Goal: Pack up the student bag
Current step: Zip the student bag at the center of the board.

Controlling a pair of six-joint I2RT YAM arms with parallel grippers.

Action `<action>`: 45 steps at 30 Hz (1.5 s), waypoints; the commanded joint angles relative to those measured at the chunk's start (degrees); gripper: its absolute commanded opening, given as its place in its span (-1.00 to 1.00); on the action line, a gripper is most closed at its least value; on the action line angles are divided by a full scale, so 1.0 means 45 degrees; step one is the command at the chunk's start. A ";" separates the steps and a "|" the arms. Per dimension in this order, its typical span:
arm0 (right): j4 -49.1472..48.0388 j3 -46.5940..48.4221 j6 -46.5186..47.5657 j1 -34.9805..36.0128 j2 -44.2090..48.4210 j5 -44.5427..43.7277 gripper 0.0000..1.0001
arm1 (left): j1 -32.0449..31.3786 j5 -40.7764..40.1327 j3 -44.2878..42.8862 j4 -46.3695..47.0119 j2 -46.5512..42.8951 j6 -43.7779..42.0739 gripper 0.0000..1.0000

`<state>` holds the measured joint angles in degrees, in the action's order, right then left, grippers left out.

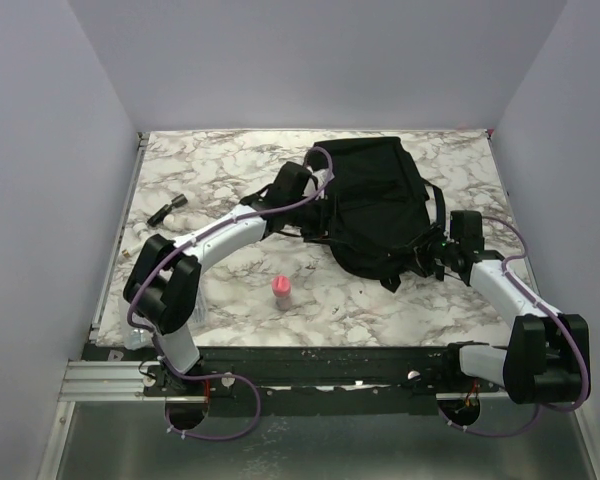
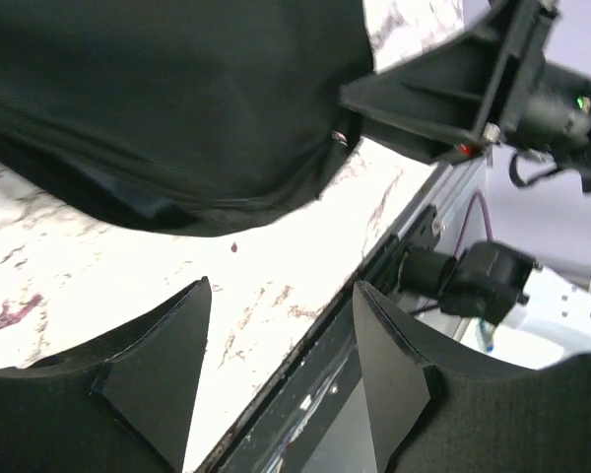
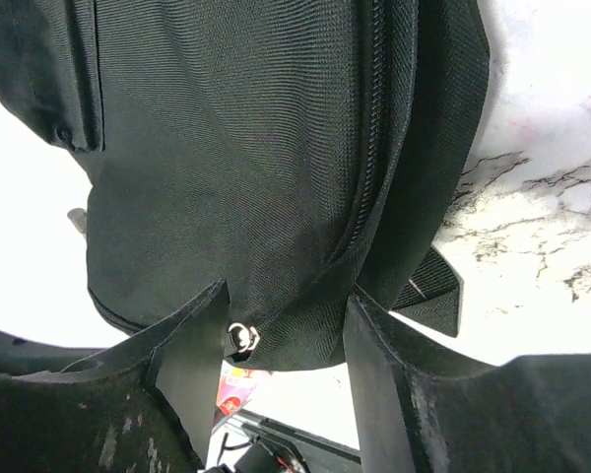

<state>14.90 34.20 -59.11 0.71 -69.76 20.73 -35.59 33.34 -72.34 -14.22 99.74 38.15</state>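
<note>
Right gripper [image 3: 288, 296] — spread — straddles student bag [image 3: 227, 148] edge.

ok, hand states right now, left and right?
Left hand: open, empty, the student bag just ahead.
Right hand: open, fingers either side of the student bag's edge near the zip pull, not clamped.

This is a robotics lab test cell. Plain walls [image 1: 50, 150] (all one flat lilac-grey) box in a marble-patterned table [image 1: 210, 160] at 9, 12 and 3 o'clock. At 6 o'clock a black mounting bar [image 1: 330, 360] carries the white left arm [image 1: 220, 232] and right arm [image 1: 505, 285]. A bare aluminium rail [image 1: 100, 380] lies at 7 o'clock, and purple cables [image 1: 215, 425] loop over sheet metal [image 1: 330, 455].
</note>
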 commanded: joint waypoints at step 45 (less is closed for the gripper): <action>-0.0474 -0.0270 0.0521 -0.0072 0.0091 0.0741 0.00 | -0.2888 0.0360 -0.9996 -0.6469 0.7195 -0.5111 -0.35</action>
<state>14.20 33.65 -56.93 0.64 -69.10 22.39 -47.77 37.28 -118.58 -42.98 131.74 16.23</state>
